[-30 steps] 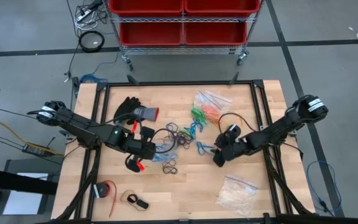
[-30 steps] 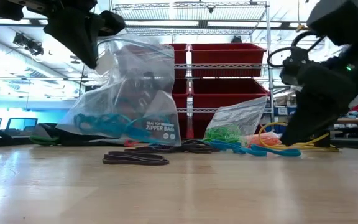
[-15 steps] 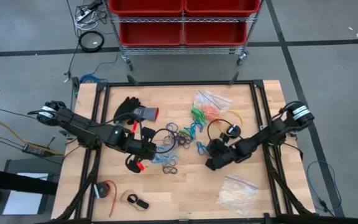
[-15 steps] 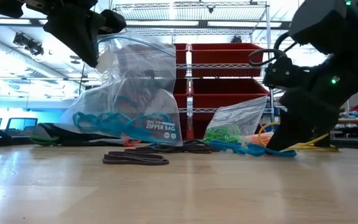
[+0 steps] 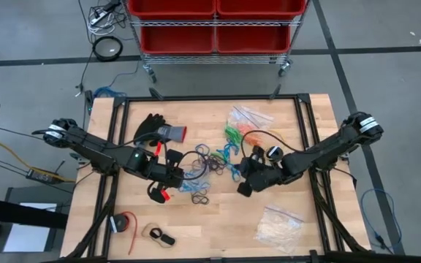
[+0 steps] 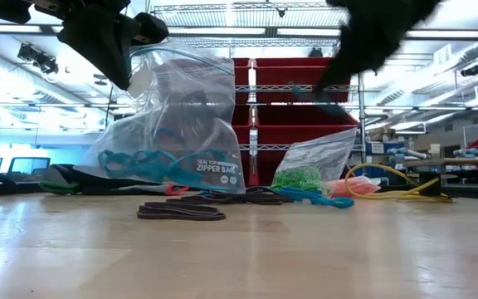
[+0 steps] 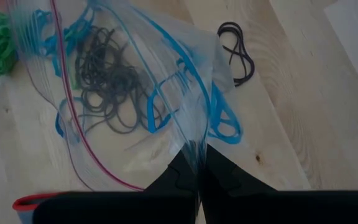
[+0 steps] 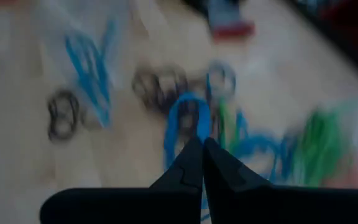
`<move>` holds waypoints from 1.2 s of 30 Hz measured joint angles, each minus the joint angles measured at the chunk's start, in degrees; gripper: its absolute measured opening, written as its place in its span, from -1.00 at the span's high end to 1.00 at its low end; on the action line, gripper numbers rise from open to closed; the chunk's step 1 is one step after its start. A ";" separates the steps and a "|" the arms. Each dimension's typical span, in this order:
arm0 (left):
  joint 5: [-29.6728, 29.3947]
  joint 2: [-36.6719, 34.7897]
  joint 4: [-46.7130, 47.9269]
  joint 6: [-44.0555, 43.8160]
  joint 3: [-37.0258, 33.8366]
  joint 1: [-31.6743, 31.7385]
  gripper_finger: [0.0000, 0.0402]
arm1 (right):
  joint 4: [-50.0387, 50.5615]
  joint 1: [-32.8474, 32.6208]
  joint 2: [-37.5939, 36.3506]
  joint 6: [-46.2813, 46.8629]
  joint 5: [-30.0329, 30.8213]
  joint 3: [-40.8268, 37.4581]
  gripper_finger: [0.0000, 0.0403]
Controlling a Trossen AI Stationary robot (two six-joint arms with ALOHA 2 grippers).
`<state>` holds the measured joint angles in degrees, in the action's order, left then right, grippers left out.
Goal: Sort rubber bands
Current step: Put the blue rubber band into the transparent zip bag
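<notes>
Many rubber bands (image 5: 209, 162) lie mid-table, blue ones partly inside a clear zipper bag (image 7: 123, 93) | left gripper (image 7: 197, 163) pinched on that bag's edge, holding it up | right gripper (image 8: 202, 149) fingers together above the table, blue band (image 8: 182, 121) looped at its tips | green bands (image 5: 232, 134) bagged nearby

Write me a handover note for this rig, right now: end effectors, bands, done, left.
Left end effector: shut on the clear plastic zipper bag, held off the table, blue rubber bands inside.
Right end effector: shut on a blue rubber band, lifted above mid-table.
Loose blue and black rubber bands lie mid-table; green and orange ones are in a second clear bag.
Done: some bagged. Left: the loose bands.
</notes>
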<state>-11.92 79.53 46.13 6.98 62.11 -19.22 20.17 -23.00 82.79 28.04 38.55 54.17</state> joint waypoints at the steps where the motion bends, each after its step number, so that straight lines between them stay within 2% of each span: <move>1: 0.00 0.00 0.02 -0.02 0.00 0.00 0.94 | 0.05 0.19 0.10 -2.74 0.64 2.24 1.00; 6: 0.01 0.00 -0.08 -0.19 0.00 0.00 0.94 | -4.67 2.24 2.39 -15.59 1.77 12.78 1.00; 9: 0.20 0.00 -0.17 -0.19 0.00 0.00 0.94 | -5.78 4.24 6.25 -22.07 -0.61 18.27 1.00; 18: 0.20 0.00 -0.34 -1.29 -0.02 -0.02 0.94 | -5.60 10.27 21.41 -28.05 -8.98 30.83 1.00; 23: 0.21 0.00 -0.09 -1.37 -0.02 -0.03 0.94 | -5.10 10.60 24.74 -28.51 -12.34 33.84 1.00; 27: 0.20 0.00 -0.09 -1.35 -0.02 -0.02 0.94 | -4.83 10.56 24.89 -27.88 -16.07 34.03 1.00; 36: 0.20 0.00 -0.22 -1.35 -0.02 -0.02 0.94 | -3.12 7.78 24.93 -25.68 -20.44 34.03 1.00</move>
<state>-11.73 79.53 45.91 5.63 62.08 -19.25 17.05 -15.22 107.72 2.36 18.12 88.20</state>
